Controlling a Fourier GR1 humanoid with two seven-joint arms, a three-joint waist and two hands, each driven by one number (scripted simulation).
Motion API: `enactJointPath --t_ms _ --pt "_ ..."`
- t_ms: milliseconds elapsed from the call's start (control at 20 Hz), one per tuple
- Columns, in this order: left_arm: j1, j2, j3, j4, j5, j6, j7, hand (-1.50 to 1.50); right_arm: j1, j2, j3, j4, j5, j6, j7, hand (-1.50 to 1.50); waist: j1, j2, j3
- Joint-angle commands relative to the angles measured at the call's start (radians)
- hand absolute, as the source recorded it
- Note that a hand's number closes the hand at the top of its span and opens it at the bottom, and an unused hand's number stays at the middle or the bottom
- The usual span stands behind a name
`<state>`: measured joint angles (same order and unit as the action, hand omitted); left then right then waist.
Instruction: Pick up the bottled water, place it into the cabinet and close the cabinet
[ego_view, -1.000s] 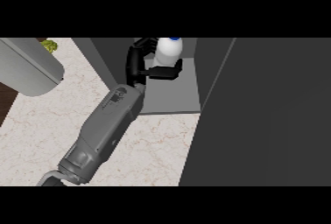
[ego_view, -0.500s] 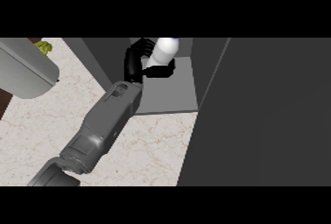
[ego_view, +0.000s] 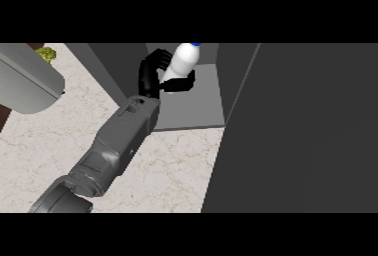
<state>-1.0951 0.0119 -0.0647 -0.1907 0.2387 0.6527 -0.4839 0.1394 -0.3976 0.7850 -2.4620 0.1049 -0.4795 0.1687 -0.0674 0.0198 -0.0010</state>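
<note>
Head view, left hand (ego_view: 152, 74) curled round bottled water (ego_view: 181, 62), now tilted inside cabinet (ego_view: 193, 111)

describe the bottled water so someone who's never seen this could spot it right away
Find the dark grey cabinet standing open at the back of the pale marble counter. In its opening, the black left hand curls round the bottled water. It is the only white thing there, a slim tilted bottle with a blue cap.

The bottled water (ego_view: 181, 62), white with a blue cap, was tilted, cap uppermost, and held by the left robot hand (ego_view: 157, 75) within the grey cabinet (ego_view: 199, 107). The cabinet door (ego_view: 310, 130) stood open.
</note>
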Motion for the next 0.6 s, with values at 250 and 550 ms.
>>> enactJointPath --t_ms 250,550 --pt "-0.02 -0.002 -0.037 0.125 -0.071 0.076 -0.009 -1.5 -0.004 0.006 0.012 -0.027 -0.003 0.015 -0.013 -1.5 -0.011 0.007 0.0" --pt "-0.042 -0.011 -0.053 0.144 -0.097 0.143 0.019 -1.5 0.051 -0.048 0.022 -0.098 0.006 0.015 0.001 -1.5 -0.011 0.0 0.0"
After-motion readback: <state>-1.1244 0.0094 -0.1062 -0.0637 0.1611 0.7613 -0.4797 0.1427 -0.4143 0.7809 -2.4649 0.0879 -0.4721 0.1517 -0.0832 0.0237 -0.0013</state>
